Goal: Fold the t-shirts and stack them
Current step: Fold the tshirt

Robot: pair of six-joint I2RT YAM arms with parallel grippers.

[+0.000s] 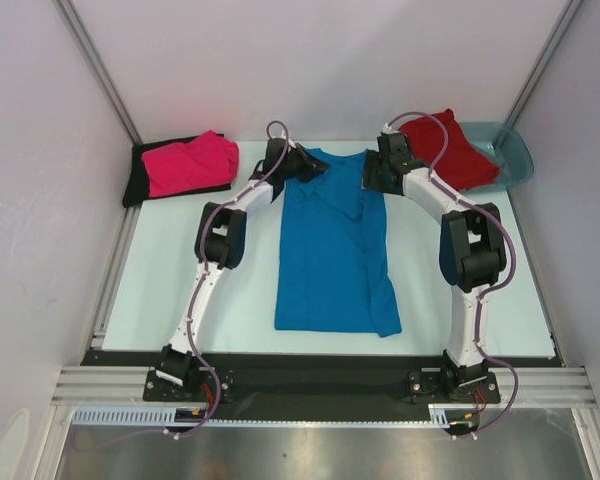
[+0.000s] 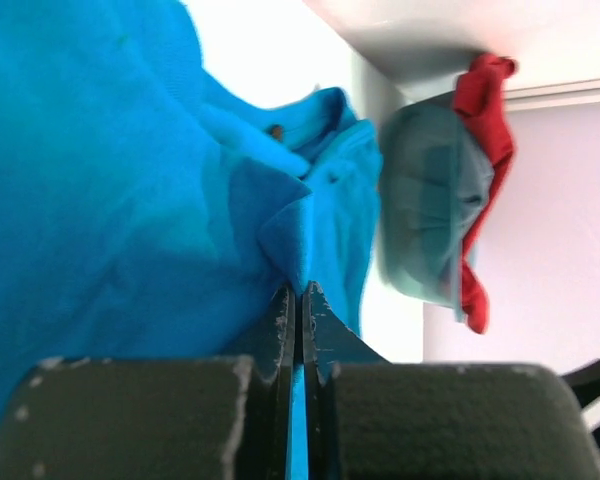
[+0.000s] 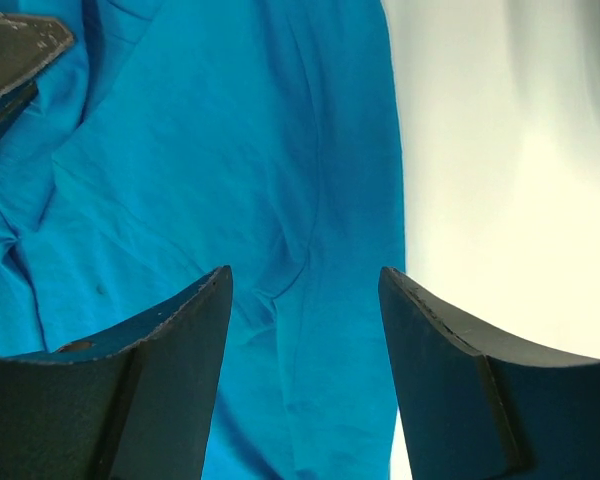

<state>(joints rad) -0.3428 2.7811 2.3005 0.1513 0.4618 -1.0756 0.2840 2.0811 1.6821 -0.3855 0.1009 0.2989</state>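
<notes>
- Blue t-shirt [image 1: 330, 250] lies lengthwise on the surface [image 1: 160, 290], collar at the far end.
- Left claw [image 2: 298, 300] is pinched on collar-side cloth — probably to lift it for folding.
- Right claw [image 3: 305, 285] gapes over the opposite shoulder, holding nothing.

The left arm [image 1: 196, 305] and right arm [image 1: 468, 335] are white tubes linked by bulky black joints. Back from each hand a thin grey-purple cable [image 1: 277, 128] loops along the arm to a black base [image 1: 175, 378]. The left gripper [image 2: 298, 292] and right gripper [image 3: 305, 275] each carry 2 dark, grainy, wedge-shaped fingers [image 3: 450, 400] with scuffed pale edges.
</notes>
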